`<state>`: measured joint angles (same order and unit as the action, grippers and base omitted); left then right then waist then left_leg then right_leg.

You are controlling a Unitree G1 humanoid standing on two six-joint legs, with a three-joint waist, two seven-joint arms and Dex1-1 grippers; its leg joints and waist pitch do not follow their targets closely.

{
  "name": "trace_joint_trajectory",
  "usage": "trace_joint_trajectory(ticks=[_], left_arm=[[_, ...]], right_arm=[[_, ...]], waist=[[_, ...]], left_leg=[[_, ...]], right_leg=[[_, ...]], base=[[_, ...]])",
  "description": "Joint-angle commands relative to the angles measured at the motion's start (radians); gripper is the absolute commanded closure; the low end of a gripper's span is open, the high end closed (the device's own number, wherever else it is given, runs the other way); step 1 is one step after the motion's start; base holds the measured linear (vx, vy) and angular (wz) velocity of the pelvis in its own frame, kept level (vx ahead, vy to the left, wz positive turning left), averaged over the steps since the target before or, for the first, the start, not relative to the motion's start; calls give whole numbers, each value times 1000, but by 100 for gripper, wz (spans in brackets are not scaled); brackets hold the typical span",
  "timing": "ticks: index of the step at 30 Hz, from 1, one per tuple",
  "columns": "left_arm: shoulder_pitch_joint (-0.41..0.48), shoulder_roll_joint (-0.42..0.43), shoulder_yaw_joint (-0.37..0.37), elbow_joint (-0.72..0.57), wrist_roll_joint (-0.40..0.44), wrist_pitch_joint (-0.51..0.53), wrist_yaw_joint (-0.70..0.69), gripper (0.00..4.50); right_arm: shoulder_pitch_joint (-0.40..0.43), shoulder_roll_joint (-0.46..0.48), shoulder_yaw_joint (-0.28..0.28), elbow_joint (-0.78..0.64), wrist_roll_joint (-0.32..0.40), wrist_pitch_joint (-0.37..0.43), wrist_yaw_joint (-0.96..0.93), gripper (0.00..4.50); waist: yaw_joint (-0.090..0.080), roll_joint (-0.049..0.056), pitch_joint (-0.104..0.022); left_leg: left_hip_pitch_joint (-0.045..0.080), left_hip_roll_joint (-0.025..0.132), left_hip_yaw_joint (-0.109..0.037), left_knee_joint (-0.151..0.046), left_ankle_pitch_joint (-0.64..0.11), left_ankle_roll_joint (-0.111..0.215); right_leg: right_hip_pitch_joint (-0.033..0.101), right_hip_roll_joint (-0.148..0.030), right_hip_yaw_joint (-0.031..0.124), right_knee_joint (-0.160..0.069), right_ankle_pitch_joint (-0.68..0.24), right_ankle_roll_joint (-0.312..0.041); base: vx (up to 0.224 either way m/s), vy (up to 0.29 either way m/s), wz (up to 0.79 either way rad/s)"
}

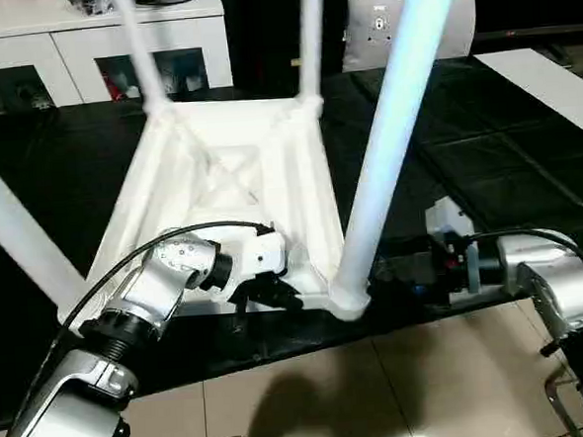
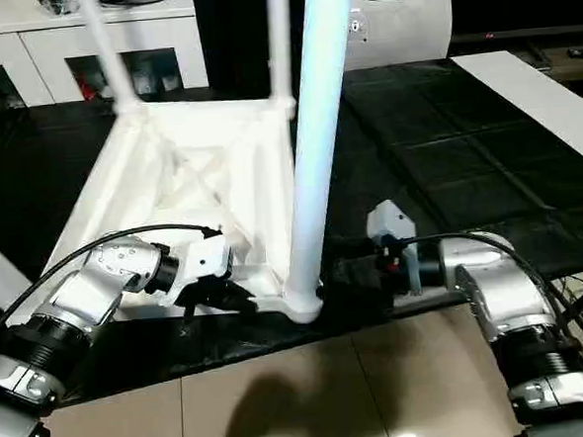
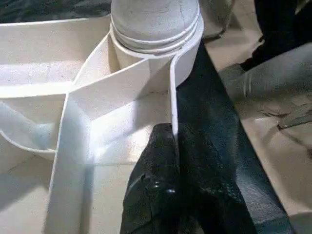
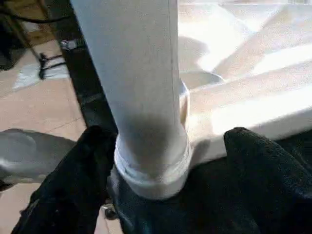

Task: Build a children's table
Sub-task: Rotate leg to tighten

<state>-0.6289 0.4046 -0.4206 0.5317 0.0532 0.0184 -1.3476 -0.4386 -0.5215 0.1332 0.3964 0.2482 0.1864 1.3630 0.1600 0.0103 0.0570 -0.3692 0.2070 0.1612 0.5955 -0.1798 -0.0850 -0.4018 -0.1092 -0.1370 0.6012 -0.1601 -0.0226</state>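
The small white plastic children's table (image 1: 232,187) lies upside down on the black-covered worktop (image 1: 486,167), legs up. The left gripper (image 1: 266,291) has its fingers clenched on the near rim wall — likely steadying it. The right gripper (image 4: 165,195) stands spread around the near white tubular leg (image 2: 316,138) at its socket, without squeezing.

The children's table (image 1: 269,170) is showing plain white all over, its ribbed underside and legs alike, the nearest leg (image 1: 390,133) taking on a pale bluish tint. The surface (image 1: 486,167) under it is looking black, perhaps faintly quilted. The forearms are gleaming silver, the fingers (image 4: 78,175) black. The floor (image 1: 381,391) is showing beige tiles.
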Motion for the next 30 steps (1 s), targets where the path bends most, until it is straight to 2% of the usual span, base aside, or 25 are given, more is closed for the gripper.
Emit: trace_joint_trajectory(ticks=[1, 4, 8, 15, 17, 19, 21, 23, 24, 25, 26, 27, 30], left_arm=[[-4, -15, -41, -32, 8, -22, -38, 450], [-10, -21, -42, -22, 5, -34, -40, 450], [-14, -22, -40, -12, 6, -42, -44, 450], [-15, -23, -38, -6, 9, -39, -40, 450], [-20, -34, -28, 5, 16, -19, 1, 450], [-25, -58, -5, 11, 5, 19, 49, 450], [-26, -78, 11, 1, -8, 71, 77, 450], [-40, -139, 43, -1, -8, 194, 189, 450], [-42, -148, 47, 0, -8, 206, 204, 450], [-49, -175, 59, 6, -5, 240, 252, 450], [-51, -181, 61, 7, -4, 247, 263, 450], [-58, -202, 64, 18, 5, 266, 299, 450], [-71, -247, 76, 34, 16, 307, 373, 450]], right_arm=[[-16, 4, 17, 2, 18, 4, 20, 102], [-18, 17, 28, 15, 27, 15, 57, 129], [-21, 21, 29, 13, 45, 44, 84, 174], [-21, 17, 31, 8, 63, 77, 99, 221], [-18, 23, 19, 1, 69, 90, 75, 234], [-21, 48, -2, -4, 67, 137, -8, 243], [-17, 74, -10, -23, 63, 160, -73, 245], [-45, 158, -28, -6, 8, 211, -291, 248], [-53, 171, -33, 3, 1, 220, -324, 248], [-80, 207, -49, 41, -19, 247, -422, 249], [-87, 215, -52, 50, -23, 252, -442, 249], [-110, 249, -67, 84, -31, 261, -518, 249], [-152, 318, -98, 147, -35, 283, -656, 250]], waist=[[-8, -6, -76], [-6, -8, -75], [-4, -8, -76], [0, -7, -78], [0, -8, -77], [-1, -7, -75], [-3, -8, -73], [-13, -10, -69], [-20, -9, -67], [-30, -13, -64], [-37, -14, -65], [-55, -13, -67], [-77, -14, -65]], left_leg=[[8, 33, 2, -71, -214, 54], [10, 33, 3, -72, -230, 51], [11, 33, 4, -72, -217, 50], [11, 32, 7, -69, -187, 54], [11, 32, 8, -69, -193, 51], [12, 31, 8, -71, -201, 44], [9, 28, 5, -73, -217, 33], [10, 26, 3, -76, -240, 13], [12, 26, 3, -77, -247, 4], [10, 18, 1, -76, -261, -8], [5, 15, -1, -76, -263, -14], [7, 12, -3, -73, -278, -14], [-3, 9, -4, -72, -274, -2]], right_leg=[[57, -56, 61, -70, -273, -192], [56, -56, 62, -74, -308, -179], [55, -54, 65, -72, -303, -173], [54, -52, 68, -66, -259, -187], [54, -53, 68, -68, -271, -185], [54, -52, 69, -70, -289, -182], [56, -54, 67, -75, -337, -161], [53, -54, 65, -83, -404, -135], [51, -53, 65, -83, -422, -132], [52, -54, 61, -91, -487, -109], [57, -54, 57, -89, -508, -99], [53, -55, 52, -103, -554, -68], [56, -52, 50, -104, -539, -66]], base=[[0, 0, 0], [0, 0, 0], [0, 0, 0], [0, 0, 0], [0, 0, 0], [0, 0, 0], [0, 0, 0], [0, 0, 0], [-57, -6, -8], [0, 0, 0], [0, 0, 0], [0, 0, 0], [0, 0, 0]])
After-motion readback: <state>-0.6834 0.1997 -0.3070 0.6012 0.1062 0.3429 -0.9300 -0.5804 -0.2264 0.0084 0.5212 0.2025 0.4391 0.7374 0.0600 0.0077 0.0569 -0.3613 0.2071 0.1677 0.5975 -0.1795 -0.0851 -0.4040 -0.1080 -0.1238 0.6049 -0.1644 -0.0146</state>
